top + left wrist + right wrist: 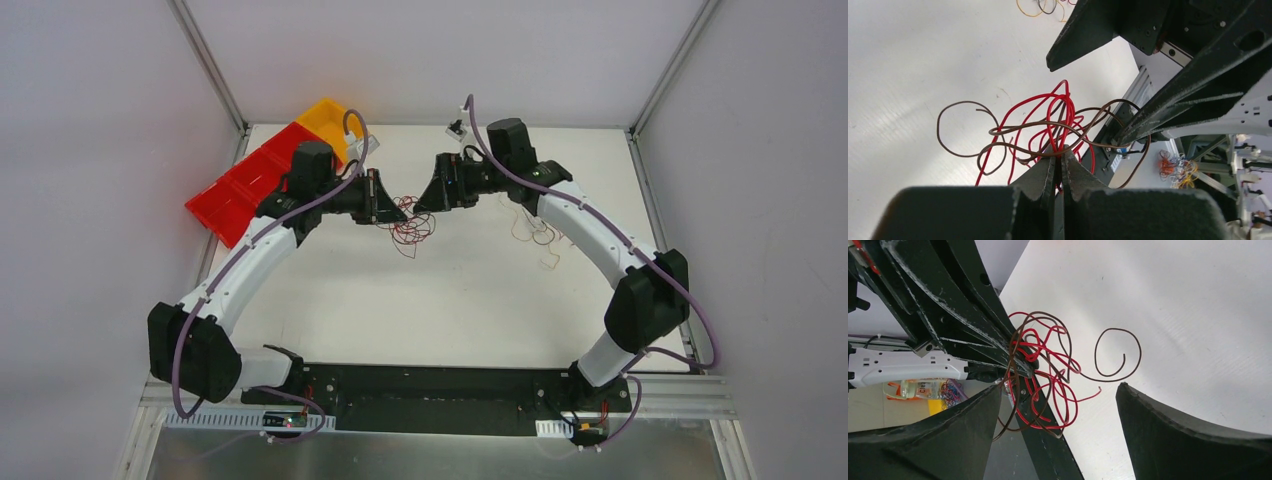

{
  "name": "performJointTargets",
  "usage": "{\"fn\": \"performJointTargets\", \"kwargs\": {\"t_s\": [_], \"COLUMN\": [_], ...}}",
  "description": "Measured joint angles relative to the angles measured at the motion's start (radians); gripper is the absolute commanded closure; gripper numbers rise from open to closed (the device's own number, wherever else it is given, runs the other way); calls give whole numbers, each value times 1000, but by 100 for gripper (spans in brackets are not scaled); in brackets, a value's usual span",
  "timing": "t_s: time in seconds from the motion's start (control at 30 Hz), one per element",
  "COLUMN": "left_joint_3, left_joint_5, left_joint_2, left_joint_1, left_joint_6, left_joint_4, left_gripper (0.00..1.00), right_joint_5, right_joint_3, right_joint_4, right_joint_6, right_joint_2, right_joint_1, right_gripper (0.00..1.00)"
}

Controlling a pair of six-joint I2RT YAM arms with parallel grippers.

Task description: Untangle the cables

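Note:
The cables are a tangle of thin red and brown wires [410, 226], hanging above the white table between the two grippers. My left gripper [400, 211] is shut on red strands of the tangle [1050, 122], which fan out from its tips [1060, 152]. My right gripper [424, 200] faces it, jaws wide open [1059, 386], with the tangle [1043, 365] just in front of them and touching neither of the fingers [948, 430]. A brown curl [1118, 352] sticks out to the side.
Loose white and orange strands [537, 233] lie on the table under the right forearm; they also show in the left wrist view [1040, 6]. Red bins [245, 190] and an orange bin [330, 118] stand at the back left. Frame posts rise at the back corners.

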Motion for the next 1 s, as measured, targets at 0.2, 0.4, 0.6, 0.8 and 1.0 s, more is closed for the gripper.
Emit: {"fn": "performJointTargets", "kwargs": {"t_s": [0.2,0.4,0.6,0.8,1.0], "left_joint_3": [0,0,11,13,55], "left_joint_5": [-16,-19,-11,56,173], "left_joint_2": [29,32,29,7,-6], "left_joint_1": [0,0,2,56,96], "left_joint_6": [-64,-76,-63,-55,-62], "left_joint_4": [4,4,1,-3,16], "left_gripper": [100,100,100,100,100], "right_joint_5": [60,103,206,282,383], "right_joint_3": [0,6,10,11,-22], "right_joint_4": [-5,-71,-168,-224,-232], "right_joint_6": [-16,-99,-198,-265,-340], "right_joint_2": [3,21,24,24,25], "right_joint_1": [29,47,35,-23,-65], "right_gripper": [21,60,100,100,100]}}
